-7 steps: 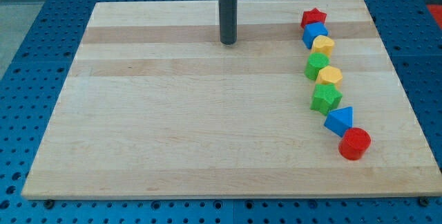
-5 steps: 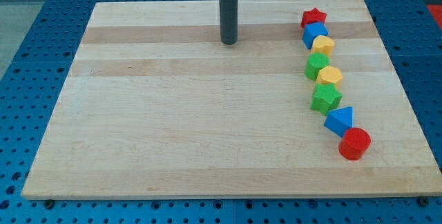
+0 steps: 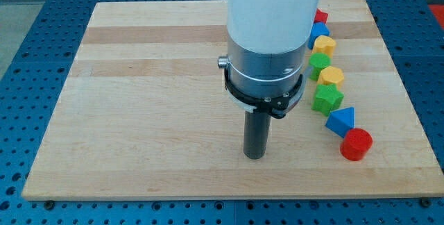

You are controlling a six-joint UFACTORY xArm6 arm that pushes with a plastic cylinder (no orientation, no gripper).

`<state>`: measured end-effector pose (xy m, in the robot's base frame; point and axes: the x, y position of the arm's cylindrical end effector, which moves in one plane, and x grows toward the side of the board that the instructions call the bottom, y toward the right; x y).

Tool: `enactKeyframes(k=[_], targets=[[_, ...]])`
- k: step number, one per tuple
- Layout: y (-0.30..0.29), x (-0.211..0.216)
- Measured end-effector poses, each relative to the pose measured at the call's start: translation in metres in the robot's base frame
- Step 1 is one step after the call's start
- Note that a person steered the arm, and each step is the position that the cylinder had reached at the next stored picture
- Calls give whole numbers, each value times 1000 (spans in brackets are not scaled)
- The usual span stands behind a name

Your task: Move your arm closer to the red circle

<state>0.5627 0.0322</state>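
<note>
No text, label, brand, number or sign can be read anywhere in the view. The wooden board (image 3: 139, 114) shows only plain grain, and the blue perforated table (image 3: 28, 44) around the board carries nothing but its holes. The white arm housing (image 3: 270, 10) above the board and the metal collar (image 3: 263, 72) beneath it are unmarked. The coloured blocks along the board's right side, down to the red circle (image 3: 356, 144), have bare faces.
</note>
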Motion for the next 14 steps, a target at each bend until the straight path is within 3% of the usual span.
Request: enactKeyframes(k=[1,4,10,11,13,14], targets=[[3,0],[17,-57],[15,-92],[16,-84],[61,-22],[73,-19]])
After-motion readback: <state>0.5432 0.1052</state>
